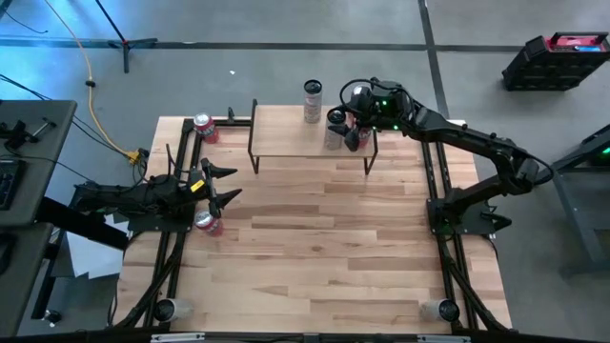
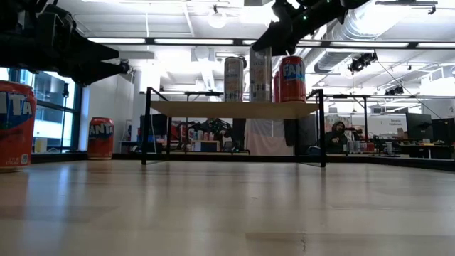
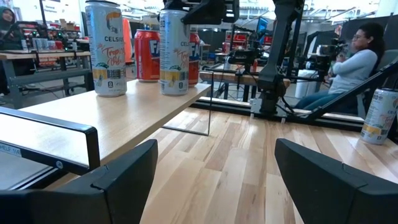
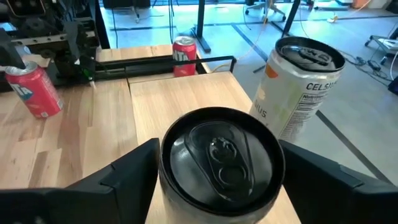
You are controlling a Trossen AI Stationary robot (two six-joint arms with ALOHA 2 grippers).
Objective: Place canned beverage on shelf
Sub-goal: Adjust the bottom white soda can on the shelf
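The shelf (image 1: 310, 143) stands at the table's far side with four cans on its plank. My right gripper (image 4: 217, 180) reaches over the shelf's right part, slanting down. Its fingers stand close on either side of a tall pale can with a black top (image 4: 221, 155), (image 1: 335, 129). A second pale can (image 1: 313, 100) stands at the shelf's far edge, and two red cans (image 1: 363, 135) at its right end. My left gripper (image 1: 224, 186) waits open and level at the table's left, with nothing between its fingers. My right gripper's fingers (image 4: 134, 171) flank the upper side walls (image 4: 168, 186) of the black-topped can, coming from the table's right and slanting down. Whether they touch the can I cannot tell. The can stands upright on the shelf's plank.
Two red cans stand on the table at the left: one (image 1: 205, 127) at the far left corner, one (image 1: 208, 221) just beside my left gripper. Another pale can (image 3: 379, 115) stands toward the near right. People sit beyond the table (image 3: 360, 68).
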